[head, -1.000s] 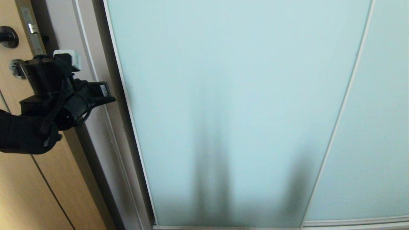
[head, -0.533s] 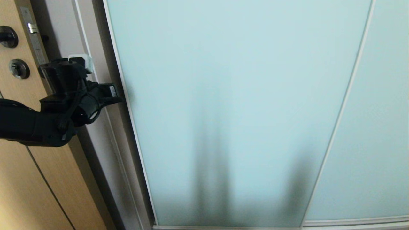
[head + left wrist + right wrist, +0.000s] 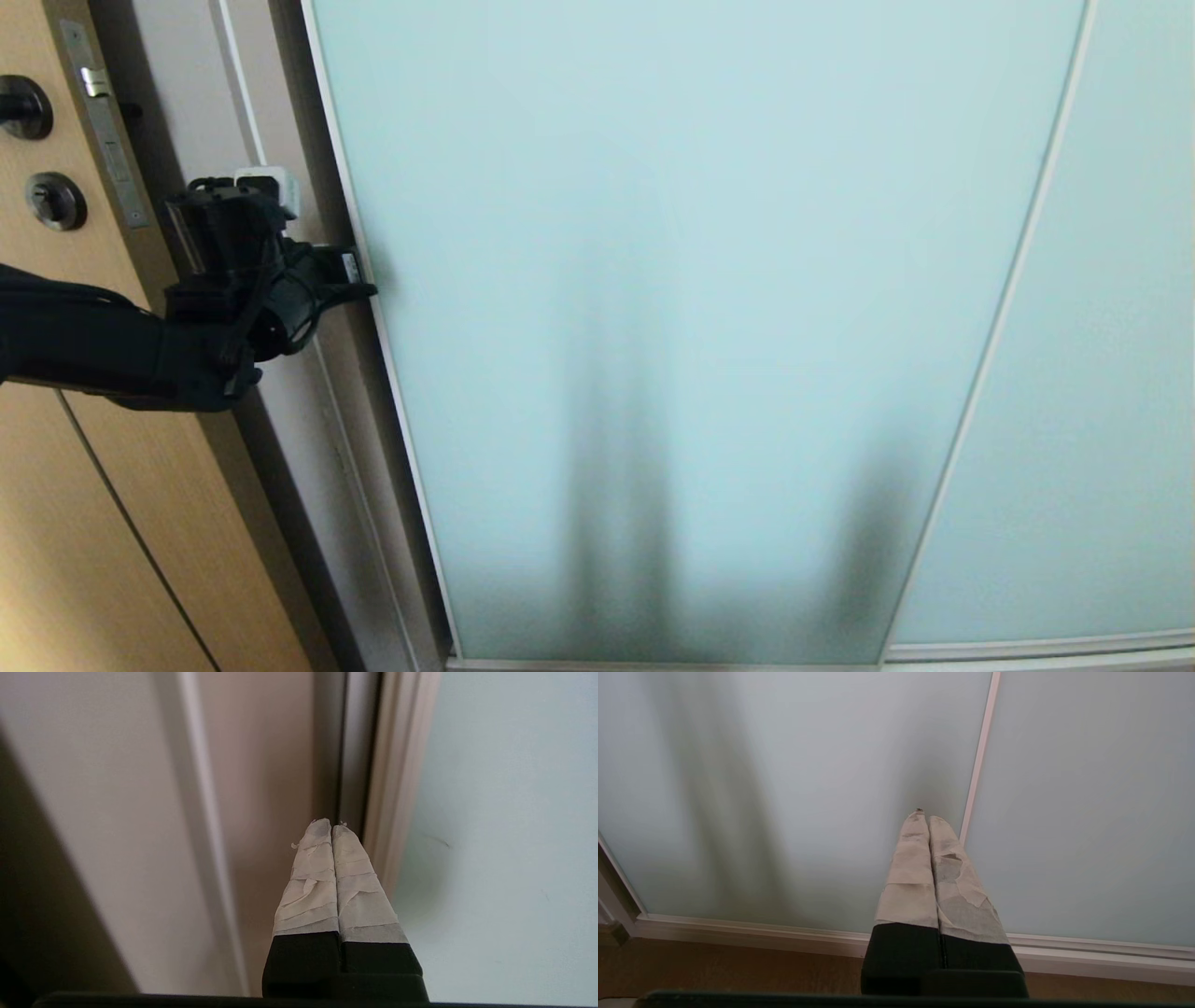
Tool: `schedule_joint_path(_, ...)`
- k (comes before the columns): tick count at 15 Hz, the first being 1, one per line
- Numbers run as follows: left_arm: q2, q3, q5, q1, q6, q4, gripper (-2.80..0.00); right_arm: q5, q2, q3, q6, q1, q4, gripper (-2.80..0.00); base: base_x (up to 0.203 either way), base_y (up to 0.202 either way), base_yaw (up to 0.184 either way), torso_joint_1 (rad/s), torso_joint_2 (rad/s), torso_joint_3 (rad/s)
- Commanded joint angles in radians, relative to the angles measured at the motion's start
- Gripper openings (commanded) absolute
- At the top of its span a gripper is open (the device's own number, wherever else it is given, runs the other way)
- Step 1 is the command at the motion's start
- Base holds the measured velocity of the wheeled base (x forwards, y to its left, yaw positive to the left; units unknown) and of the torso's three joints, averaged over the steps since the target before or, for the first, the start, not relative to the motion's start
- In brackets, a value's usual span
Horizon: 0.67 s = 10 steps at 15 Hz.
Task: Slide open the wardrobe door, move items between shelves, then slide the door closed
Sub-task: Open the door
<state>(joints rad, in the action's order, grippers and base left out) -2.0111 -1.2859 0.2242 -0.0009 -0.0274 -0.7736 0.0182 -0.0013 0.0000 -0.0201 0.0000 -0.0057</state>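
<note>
**Inspector:** Report the left gripper (image 3: 366,285) first.

**Assistant:** Its taped fingers (image 3: 322,877) are pressed together tip to tip, with nothing between them. In the head view the black arm reaches in from the left, and the closed tips sit at the left vertical edge of the sliding wardrobe door (image 3: 672,280).

**Inspector:** Contact with the door?

**Assistant:** I cannot tell. In the left wrist view the tips point at the dark slot between the pale wall trim (image 3: 261,765) and the door's thin metal frame (image 3: 397,765). The frame lies just beside the jaws on one side, the trim on the other. A faint shadow falls on the frosted glass next to the fingers.

**Inspector:** Position of the door itself?

**Assistant:** Its left frame stands against the wall trim, with only that narrow dark slot ahead of the jaws. A second frosted panel (image 3: 1102,373) lies beyond the far frame strip. Dark vertical shapes show through the glass; what they are cannot be made out.

**Inspector:** And the right gripper (image 3: 928,817)?

**Assistant:** Outside the head view. Its own camera shows both taped fingers closed against each other, holding nothing, aimed at the frosted glass near a vertical frame strip (image 3: 978,765). Below the jaws run the bottom rail (image 3: 738,933) and the wood-grain floor (image 3: 714,966).

**Inspector:** Anything else beside the left arm?

**Assistant:** A tan wooden door (image 3: 56,523) with black fittings (image 3: 54,199), behind the arm, away from the jaws.
</note>
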Motion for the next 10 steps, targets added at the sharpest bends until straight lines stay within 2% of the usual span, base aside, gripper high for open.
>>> schedule_joint_path(1,-0.023,-0.003,-0.023,-0.002,0.001,-0.006,-2.8,0.0,0.0,0.0,0.0,0.0,0.0,-2.8,0.0,0.0,0.0,0.0,0.0,0.0)
schedule_joint_path(7,-0.071,-0.03,-0.042,-0.022,0.003,-0.012,-2.8,0.0,0.0,0.0,-0.002,0.0,0.0,-2.8,0.0,0.0,0.0,0.0,0.0,0.0)
schedule_joint_path(10,-0.073,-0.038,-0.051,-0.054,0.004,-0.013,-2.8,0.0,0.0,0.0,0.0,0.0,0.0,-2.8,0.0,0.0,0.0,0.0,0.0,0.0)
